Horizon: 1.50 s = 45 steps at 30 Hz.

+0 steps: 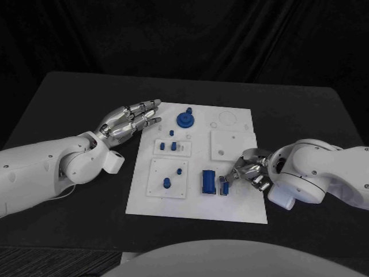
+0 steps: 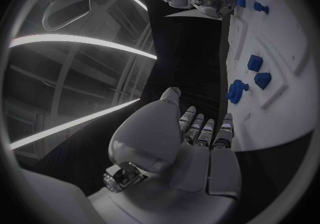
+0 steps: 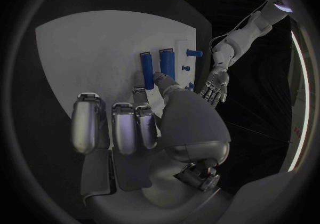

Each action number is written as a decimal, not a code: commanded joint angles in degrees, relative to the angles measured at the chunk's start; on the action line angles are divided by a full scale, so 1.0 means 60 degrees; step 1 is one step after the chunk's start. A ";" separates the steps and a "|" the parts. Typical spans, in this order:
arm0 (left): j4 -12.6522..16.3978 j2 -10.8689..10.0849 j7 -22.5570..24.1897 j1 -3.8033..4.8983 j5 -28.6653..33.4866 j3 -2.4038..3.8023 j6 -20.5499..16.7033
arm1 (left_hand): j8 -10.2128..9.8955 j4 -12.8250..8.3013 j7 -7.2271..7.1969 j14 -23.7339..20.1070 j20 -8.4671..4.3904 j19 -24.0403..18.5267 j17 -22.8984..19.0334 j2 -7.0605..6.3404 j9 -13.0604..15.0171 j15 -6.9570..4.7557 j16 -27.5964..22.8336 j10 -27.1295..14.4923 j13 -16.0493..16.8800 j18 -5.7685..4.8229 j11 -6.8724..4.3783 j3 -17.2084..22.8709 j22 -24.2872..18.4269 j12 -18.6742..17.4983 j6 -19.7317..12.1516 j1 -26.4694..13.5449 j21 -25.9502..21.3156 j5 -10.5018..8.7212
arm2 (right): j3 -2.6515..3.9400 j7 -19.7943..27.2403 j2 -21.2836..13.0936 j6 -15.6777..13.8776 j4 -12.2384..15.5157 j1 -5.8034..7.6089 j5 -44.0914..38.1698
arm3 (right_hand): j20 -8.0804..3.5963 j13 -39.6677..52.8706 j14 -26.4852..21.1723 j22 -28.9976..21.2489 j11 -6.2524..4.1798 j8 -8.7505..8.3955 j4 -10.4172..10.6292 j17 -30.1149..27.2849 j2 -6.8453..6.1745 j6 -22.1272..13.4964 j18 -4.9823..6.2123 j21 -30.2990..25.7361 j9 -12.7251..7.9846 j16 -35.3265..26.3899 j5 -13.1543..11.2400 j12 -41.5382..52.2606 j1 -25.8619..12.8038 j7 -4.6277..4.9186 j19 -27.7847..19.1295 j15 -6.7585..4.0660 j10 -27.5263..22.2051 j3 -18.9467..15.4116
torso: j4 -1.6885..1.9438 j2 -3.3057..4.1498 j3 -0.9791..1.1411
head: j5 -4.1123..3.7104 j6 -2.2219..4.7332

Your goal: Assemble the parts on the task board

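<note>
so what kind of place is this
Probably a robotics lab test bench: a black table against a dark curtain, a white task board with small blue parts, and two robot hands working at it.

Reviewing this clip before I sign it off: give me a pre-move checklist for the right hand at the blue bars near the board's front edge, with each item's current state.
1. Right hand at the narrow blue bar: ok, its fingertips are at the bar.
2. Firm hold on that bar: cannot tell; the wrist view shows a fingertip at it, no clear pinch.
3. Larger blue block lying beside the bar on the task board: ok.
4. Left hand out of the way: ok, open at the board's far left corner, holding nothing.
5. Blue round part and small pegs clear of the right hand: ok.
</note>
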 commanded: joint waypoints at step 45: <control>-0.0033 -0.0027 0.0246 -0.0051 0.0015 0.0009 -0.0007 | 0.0111 -0.0124 0.0193 0.0077 -0.0025 0.0106 0.0021 -0.0012 0.0031 0.0000 0.0078 0.0084 0.0025 -0.0155 -0.0001 0.0359 0.0000 0.0127 0.0252 -0.0189 0.0092 -0.0189 | -0.0004 0.3592 -0.0870 -0.2353 0.0208 0.0383 -0.0544 | 0.0014 0.2454 0.0174 0.1195 -0.0180 0.0759 0.2926 -0.1356 0.1822 0.0060 0.0497 -0.2146 -0.0154 -0.1281 -0.1926 -0.0060 -0.3313 -0.0086 -0.0722 -0.0120 0.0952 -0.4081 | 0.0003 -0.0007 -0.0003 | 0.0073 0.0001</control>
